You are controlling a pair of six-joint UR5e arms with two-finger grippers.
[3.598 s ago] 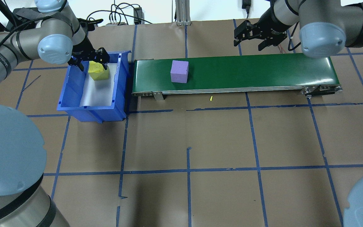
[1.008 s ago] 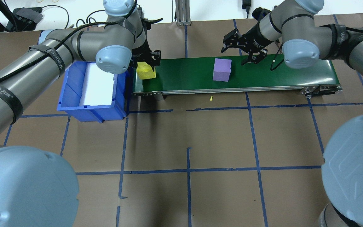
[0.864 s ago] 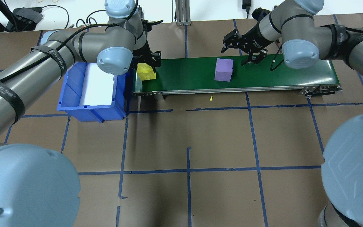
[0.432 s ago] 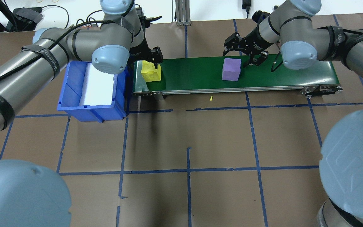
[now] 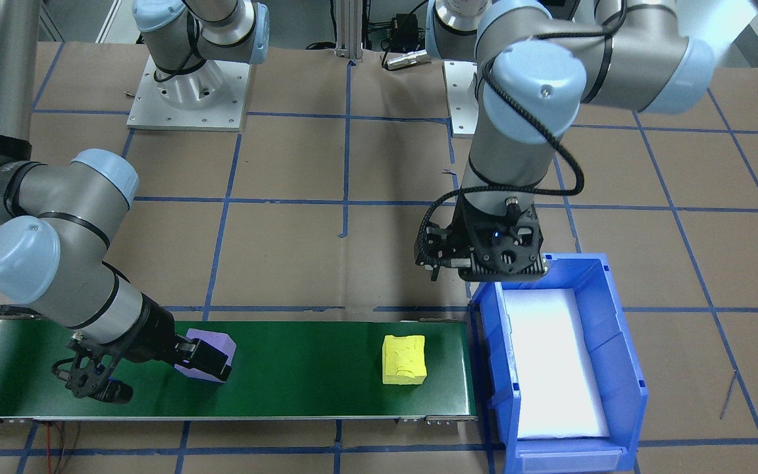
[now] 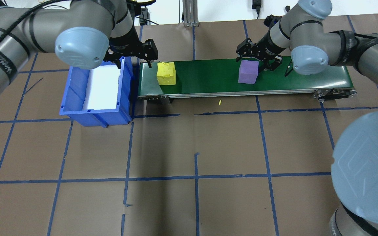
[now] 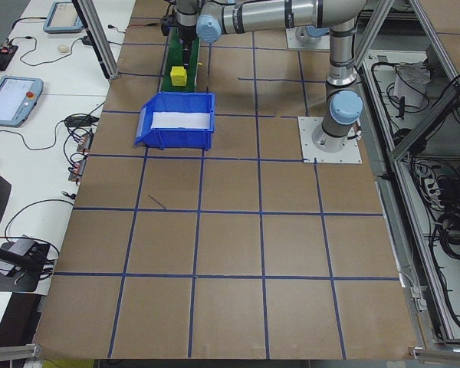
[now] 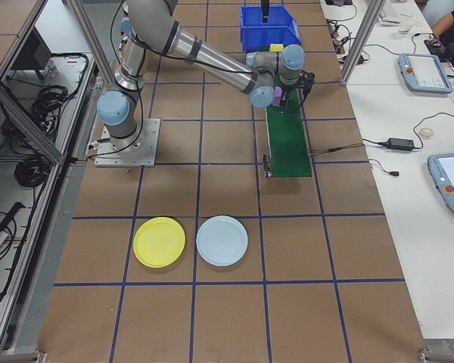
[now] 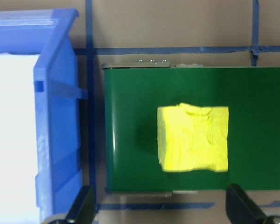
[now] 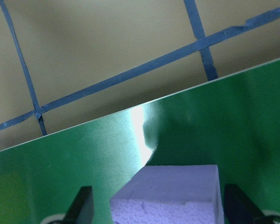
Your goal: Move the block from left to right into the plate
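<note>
Overhead exterior view: the purple block (image 6: 248, 71) sat on the green conveyor belt (image 6: 208, 73), right of centre in the frame, with the right gripper (image 6: 257, 61) directly over its far edge, jaws spread to either side and not yet clamped on it. In the right wrist view the block lay centred between the two fingertips (image 10: 82, 205), so the coming grasp appeared to call for a straight descent and closure. The block was roughly cubic, with no marked long axis, and its dimpled matte faces suggested foam. The right arm was plainly the nearer one. The yellow block (image 6: 166, 73), a cube with a dented, rough top, rested at the belt's left end beside the blue bin (image 6: 77, 95); the left gripper (image 6: 131, 55) hovered above and behind it, spread open and empty. The yellow plate (image 8: 160, 242) and pale blue plate (image 8: 222, 240), both smooth discs, lay on the counter (image 6: 195, 147) in the lower half of the exterior right view, well apart from the belt.
</note>
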